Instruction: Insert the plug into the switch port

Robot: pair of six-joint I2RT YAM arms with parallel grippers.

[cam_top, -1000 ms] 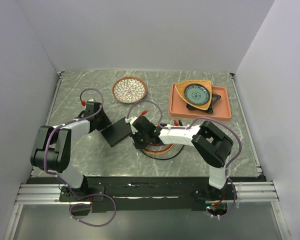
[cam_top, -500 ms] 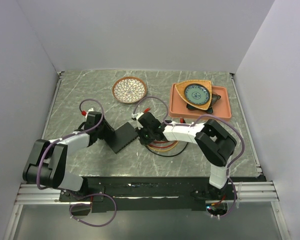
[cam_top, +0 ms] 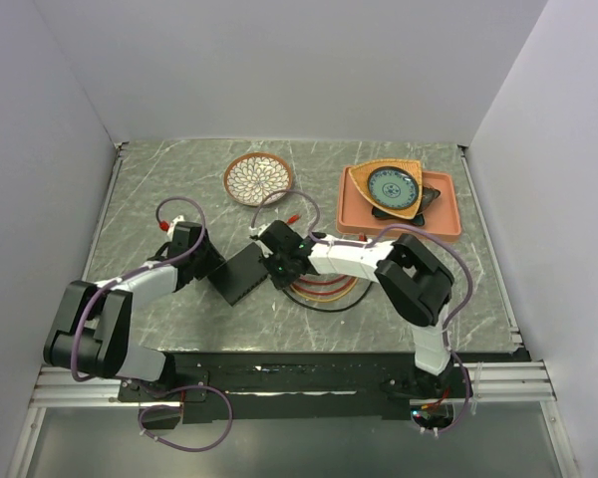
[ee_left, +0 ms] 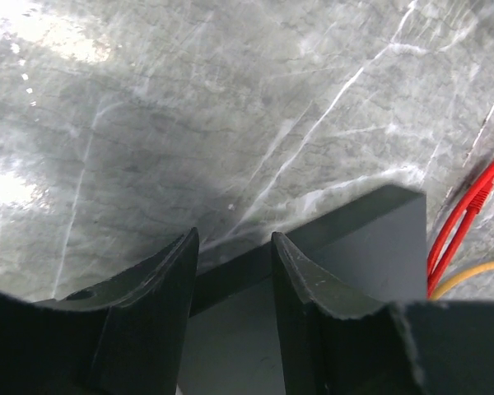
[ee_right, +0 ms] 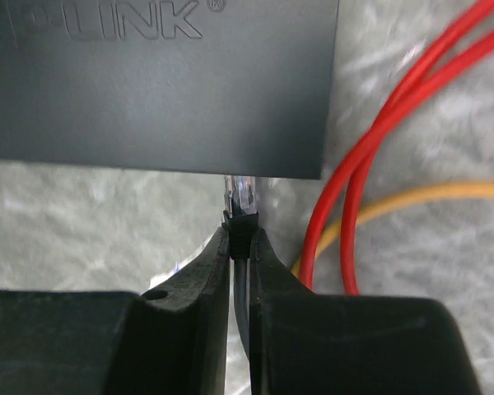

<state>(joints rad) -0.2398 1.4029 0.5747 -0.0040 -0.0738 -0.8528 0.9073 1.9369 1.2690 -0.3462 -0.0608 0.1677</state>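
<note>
Pinching plug [ee_right: 240,196] in right jaws, tip aligned at switch [ee_right: 148,99] edge; left jaws open astride switch's edge to brace it.

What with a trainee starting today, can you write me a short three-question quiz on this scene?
1. True or false: the right gripper is pinching the plug.
2. What lies on the table beside the switch? A) a red cable and an orange cable; B) a blue cable; C) a spoon.
3. Fill in: the plug's tip meets the switch's ____.

Key: 1 true; 2 A; 3 edge.
</note>
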